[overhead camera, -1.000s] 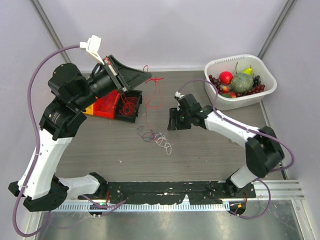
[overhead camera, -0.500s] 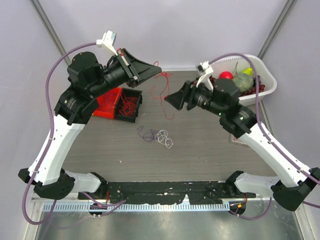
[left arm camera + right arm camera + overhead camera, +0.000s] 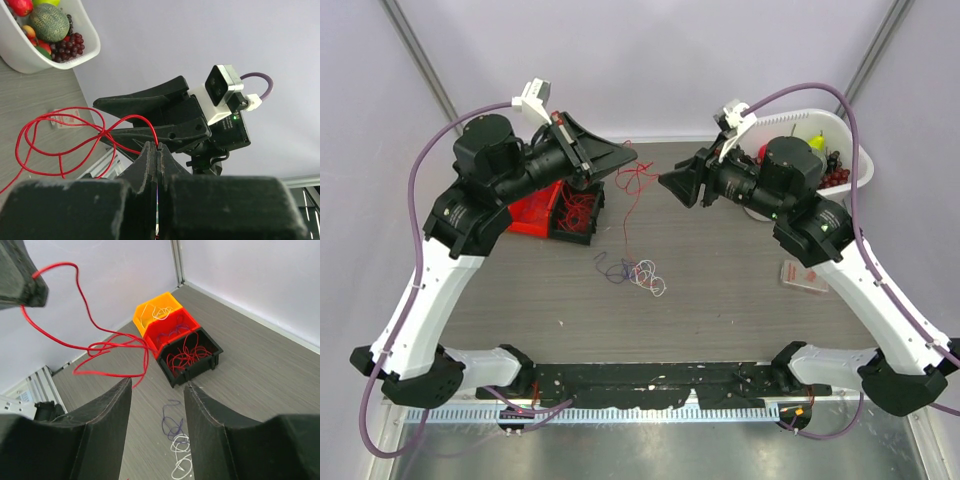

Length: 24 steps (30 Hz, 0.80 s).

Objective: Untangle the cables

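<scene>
My left gripper (image 3: 626,157) is raised above the table and shut on a thin red cable (image 3: 638,185), which hangs from its tips in loose loops; it also shows in the left wrist view (image 3: 65,132) and the right wrist view (image 3: 107,346). My right gripper (image 3: 665,181) is open and empty, raised and facing the left gripper, close beside the hanging red cable. A small tangle of purple and white cables (image 3: 635,272) lies on the table below; it shows between my right fingers (image 3: 176,440).
A row of small bins stands at the back left: orange (image 3: 155,310), red (image 3: 172,326) and black (image 3: 192,356), the black one holding red wires. A white basket of fruit (image 3: 855,160) sits at the back right. A small pink packet (image 3: 805,276) lies at the right.
My right arm has risen. My right gripper has swung up from the table and moved toward the left gripper and the hanging red cable. The left gripper stays shut on the red cable.
</scene>
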{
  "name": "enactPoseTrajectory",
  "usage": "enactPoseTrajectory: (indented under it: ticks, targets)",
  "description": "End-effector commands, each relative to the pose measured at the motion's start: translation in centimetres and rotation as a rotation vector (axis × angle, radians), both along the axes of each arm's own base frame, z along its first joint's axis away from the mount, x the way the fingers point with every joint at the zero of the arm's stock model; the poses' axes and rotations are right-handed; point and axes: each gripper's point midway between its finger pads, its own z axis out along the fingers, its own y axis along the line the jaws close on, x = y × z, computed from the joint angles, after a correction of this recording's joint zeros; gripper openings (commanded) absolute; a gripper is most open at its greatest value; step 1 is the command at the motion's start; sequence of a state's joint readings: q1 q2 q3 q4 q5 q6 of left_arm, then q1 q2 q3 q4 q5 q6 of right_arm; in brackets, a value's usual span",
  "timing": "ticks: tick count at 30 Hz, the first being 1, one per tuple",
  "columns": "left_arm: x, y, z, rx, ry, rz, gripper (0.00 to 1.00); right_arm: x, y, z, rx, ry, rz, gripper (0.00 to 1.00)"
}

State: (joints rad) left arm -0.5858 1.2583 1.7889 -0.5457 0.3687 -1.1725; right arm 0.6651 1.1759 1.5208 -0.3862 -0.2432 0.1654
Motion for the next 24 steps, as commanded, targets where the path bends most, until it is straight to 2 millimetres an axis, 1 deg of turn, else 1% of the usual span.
enactPoseTrajectory:
  ticks: [1, 3, 4, 5, 6, 7, 8, 9, 10, 11, 12, 13, 14, 15, 16, 17, 18, 19, 20, 21, 22, 23, 24]
  targets:
    - [-1.5, 0.8, 1.0, -0.022, -0.021, -0.017, 0.0, 0.2, -1.5, 1.7, -0.002, -0.063, -0.051, 0.51]
    - [-1.3, 1.1, 0.8, -0.017, -0.018, 0.003, 0.0, -0.8, -1.7, 1.4, 0.014, -0.035, -0.029, 0.54]
    - [-1.3, 1.3, 0.7, -0.019, -0.02, 0.006, 0.0, -1.2, -1.7, 0.7, 0.01, -0.016, -0.017, 0.58]
    - [-1.2, 1.3, 0.6, -0.019, -0.015, 0.01, 0.0, -2.0, -1.5, 0.0, 0.0, 0.013, 0.021, 0.6]
    - [-1.2, 1.3, 0.5, -0.02, -0.011, 0.007, 0.0, -2.3, -1.7, -0.4, 0.002, 0.036, 0.014, 0.61]
    - [-1.1, 1.2, 0.4, -0.019, -0.007, 0.003, 0.0, -2.0, -2.2, -0.6, 0.009, 0.047, -0.02, 0.62]
    - [-1.1, 1.2, 0.4, -0.019, -0.007, 0.0, 0.0, -1.4, -3.1, -0.5, 0.044, 0.076, -0.1, 0.63]
    - [-1.0, 1.1, 0.3, -0.018, -0.004, -0.003, 0.0, -0.9, -3.6, 0.0, 0.083, 0.089, -0.15, 0.63]
    - [-1.0, 1.1, 0.2, -0.016, -0.004, -0.003, 0.0, -0.1, -4.4, 0.5, 0.173, 0.168, -0.242, 0.64]
    - [-0.9, 1.1, 0.2, -0.016, -0.007, -0.003, 0.0, -0.1, -4.3, 0.8, 0.228, 0.212, -0.248, 0.64]
    - [-0.9, 1.2, 0.2, -0.012, -0.012, -0.001, 0.0, -0.2, -3.5, 0.9, 0.296, 0.28, -0.23, 0.64]
    - [-0.8, 1.3, 0.1, -0.008, -0.015, -0.001, 0.0, -0.1, -3.0, 1.3, 0.34, 0.303, -0.219, 0.64]
    - [-0.7, 1.3, -0.1, -0.002, -0.014, 0.0, 0.0, -0.3, -1.8, 0.9, 0.399, 0.403, -0.189, 0.64]
    - [-0.5, 1.2, -0.4, 0.004, -0.013, 0.002, 0.0, -0.2, -1.5, 0.9, 0.436, 0.452, -0.188, 0.64]
    - [-0.4, 1.2, -0.5, 0.005, -0.013, 0.002, 0.0, 0.2, -0.8, 0.8, 0.496, 0.538, -0.19, 0.62]
    - [-0.3, 1.0, -0.8, 0.008, -0.016, -0.001, 0.0, 0.1, -0.2, 1.1, 0.529, 0.575, -0.168, 0.61]
    - [-0.1, 1.0, -1.0, 0.012, -0.019, 0.002, 0.0, -0.1, 0.8, 1.3, 0.59, 0.666, -0.126, 0.58]
    - [0.0, 1.0, -1.2, 0.017, -0.021, 0.003, 0.0, 0.0, 1.4, 1.7, 0.633, 0.685, -0.093, 0.57]
    - [0.2, 1.0, -1.4, 0.022, -0.023, 0.007, 0.0, -0.3, 1.9, 2.0, 0.693, 0.764, -0.067, 0.57]
    - [0.4, 0.9, -1.5, 0.025, -0.023, 0.009, 0.0, -0.3, 2.2, 2.3, 0.772, 0.806, -0.034, 0.57]
    - [0.6, 0.8, -1.7, 0.026, -0.022, 0.009, 0.0, -0.5, 2.2, 3.7, 0.829, 0.784, 0.015, 0.57]
    - [0.7, 0.7, -1.7, 0.024, -0.026, 0.009, 0.0, -0.6, 2.2, 2.9, 0.878, 0.84, 0.016, 0.57]
    - [0.9, 0.5, -1.6, 0.019, -0.034, 0.005, 0.0, -0.6, 2.1, 3.4, 0.92, 0.838, 0.039, 0.57]
